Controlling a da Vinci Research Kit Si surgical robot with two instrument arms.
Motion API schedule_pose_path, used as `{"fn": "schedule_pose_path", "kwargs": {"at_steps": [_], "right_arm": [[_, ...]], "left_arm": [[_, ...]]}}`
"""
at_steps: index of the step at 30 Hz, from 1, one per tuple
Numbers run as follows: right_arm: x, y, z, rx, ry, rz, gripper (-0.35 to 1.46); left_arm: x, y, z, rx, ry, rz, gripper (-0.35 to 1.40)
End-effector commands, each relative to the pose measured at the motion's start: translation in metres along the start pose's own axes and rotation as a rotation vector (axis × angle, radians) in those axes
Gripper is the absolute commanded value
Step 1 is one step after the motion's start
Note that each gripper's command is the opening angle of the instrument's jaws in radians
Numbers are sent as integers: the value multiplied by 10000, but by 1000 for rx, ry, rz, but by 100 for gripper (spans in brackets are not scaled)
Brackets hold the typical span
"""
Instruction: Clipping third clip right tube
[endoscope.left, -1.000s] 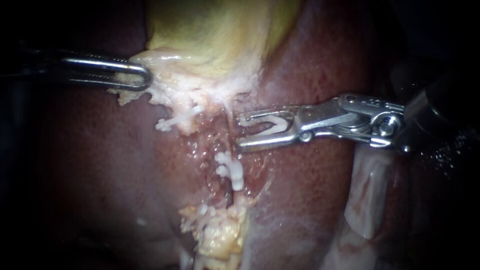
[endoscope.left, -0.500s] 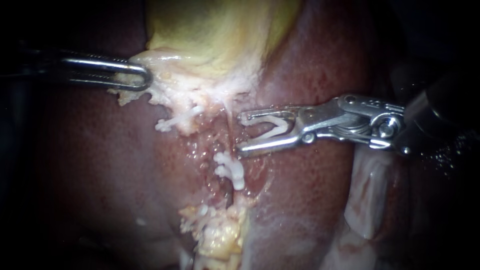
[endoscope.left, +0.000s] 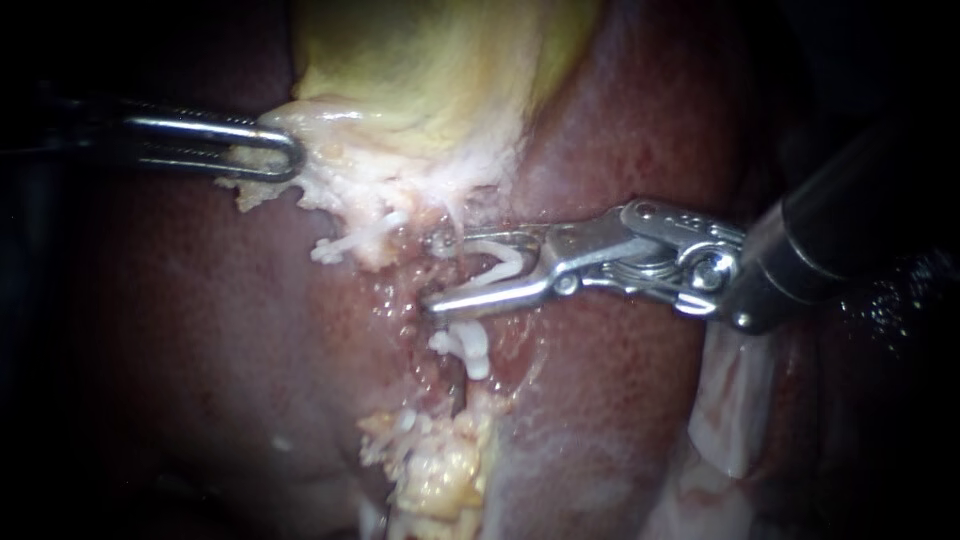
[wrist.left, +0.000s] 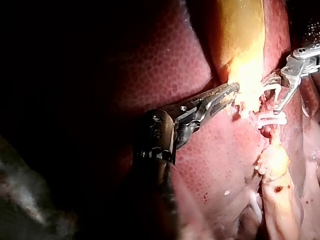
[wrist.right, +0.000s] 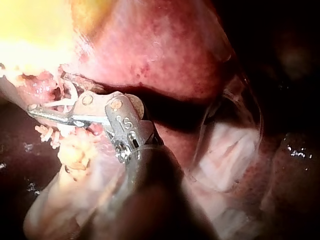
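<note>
Liver (endoscope.left: 620, 420) behind, left instrument (endoscope.left: 285, 160) clamps gallbladder (endoscope.left: 420, 70), unseen from right wrist; right instrument's (endoscope.left: 435, 272) spread jaws hold clip (endoscope.left: 505, 262).

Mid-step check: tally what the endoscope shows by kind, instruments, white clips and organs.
Instruments: 2, left instrument and right instrument.
Organs: 2, gallbladder and liver.
White clips: 3, loaded clip between the right instrument's jaws, lower clip below them (possibly two together), side clip by the gallbladder's edge.
Total: 7.
</note>
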Motion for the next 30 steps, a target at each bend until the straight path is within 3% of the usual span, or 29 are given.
{"fn": "schedule_pose_path", "kwargs": {"at_steps": [1, 10, 17, 30], "right_arm": [[2, -2, 0, 12, 12, 5, 48], [13, -27, 5, 46, 11, 12, 46], [33, -50, 6, 59, 11, 24, 44], [38, -47, 4, 63, 14, 27, 30]], "left_arm": [[0, 0, 0, 1, 0, 0, -35], [0, 0, 0, 1, 0, 0, -35], [0, 0, 0, 1, 0, 0, -35], [-1, 0, 0, 1, 0, 0, -35]]}}
